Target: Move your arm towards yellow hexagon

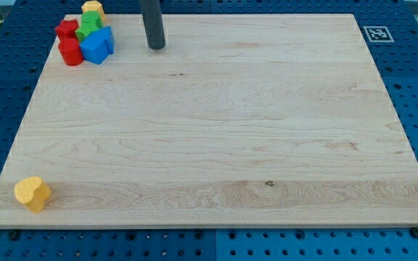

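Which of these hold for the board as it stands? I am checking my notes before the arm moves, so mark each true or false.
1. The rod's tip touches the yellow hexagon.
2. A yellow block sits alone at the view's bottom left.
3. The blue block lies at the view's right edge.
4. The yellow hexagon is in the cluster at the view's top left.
1. False. My tip stands apart, to the view's right of the cluster, with bare board between it and the yellow hexagon.
2. True. The yellow heart-like block lies alone there.
3. False. The blue block is in the top-left cluster, beside the red blocks and the green block.
4. True. It sits at the cluster's top.
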